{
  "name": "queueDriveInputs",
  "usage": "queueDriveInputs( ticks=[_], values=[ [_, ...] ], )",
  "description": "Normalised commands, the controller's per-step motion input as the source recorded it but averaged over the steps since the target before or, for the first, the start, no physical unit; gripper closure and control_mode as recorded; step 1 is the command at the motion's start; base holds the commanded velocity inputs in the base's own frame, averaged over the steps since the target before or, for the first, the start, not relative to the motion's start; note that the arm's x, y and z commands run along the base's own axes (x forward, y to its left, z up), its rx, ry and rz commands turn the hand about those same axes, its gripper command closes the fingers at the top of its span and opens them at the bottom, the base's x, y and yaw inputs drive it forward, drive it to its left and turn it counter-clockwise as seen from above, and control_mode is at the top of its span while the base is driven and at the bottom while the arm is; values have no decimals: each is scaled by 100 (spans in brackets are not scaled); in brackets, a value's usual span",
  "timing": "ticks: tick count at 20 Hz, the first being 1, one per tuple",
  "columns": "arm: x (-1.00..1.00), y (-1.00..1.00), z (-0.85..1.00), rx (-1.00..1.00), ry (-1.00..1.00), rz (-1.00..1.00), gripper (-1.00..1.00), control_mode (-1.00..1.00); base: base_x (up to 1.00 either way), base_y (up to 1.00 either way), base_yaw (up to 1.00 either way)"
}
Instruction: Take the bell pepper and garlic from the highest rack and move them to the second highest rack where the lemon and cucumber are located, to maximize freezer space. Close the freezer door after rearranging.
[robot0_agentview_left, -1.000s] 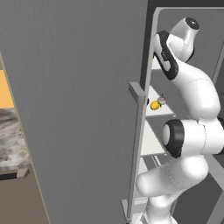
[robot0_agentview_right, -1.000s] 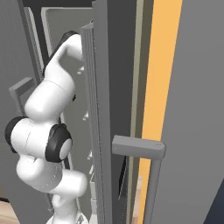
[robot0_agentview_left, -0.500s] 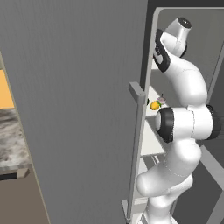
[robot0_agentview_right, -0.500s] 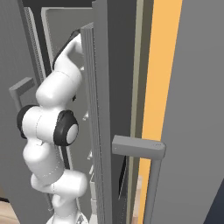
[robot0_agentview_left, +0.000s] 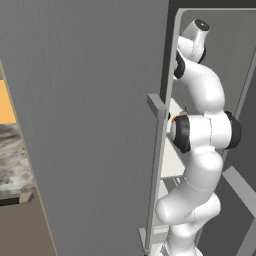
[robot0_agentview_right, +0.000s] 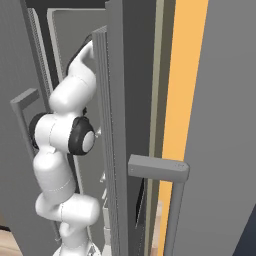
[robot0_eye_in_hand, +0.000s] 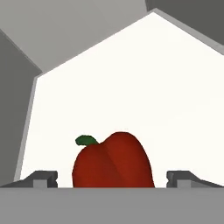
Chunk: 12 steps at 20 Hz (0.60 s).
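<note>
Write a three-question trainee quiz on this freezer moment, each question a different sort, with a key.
1. True or false: in the hand view the bell pepper sits between the two fingertips of the gripper.
2. Multiple choice: the bell pepper is (A) red with a green stem, (B) yellow with no stem, (C) green with a red stem.
3. Fill in: the bell pepper rests on a ____ shelf panel.

Key: 1 true; 2 A; 3 white.

Even, flat rendered light; sharp, shadowless, glare-free.
</note>
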Motion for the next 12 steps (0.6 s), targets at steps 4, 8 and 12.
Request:
queueDriveInputs(
  ticks=[4,8,12],
  values=[
    [3,1,-25,-3,0,0,100,-100,0,0,0],
    [-6,1,-13,-1,0,0,100,-100,0,0,0],
    [-52,0,0,0,-11,0,100,-100,0,0,0]
  ],
)
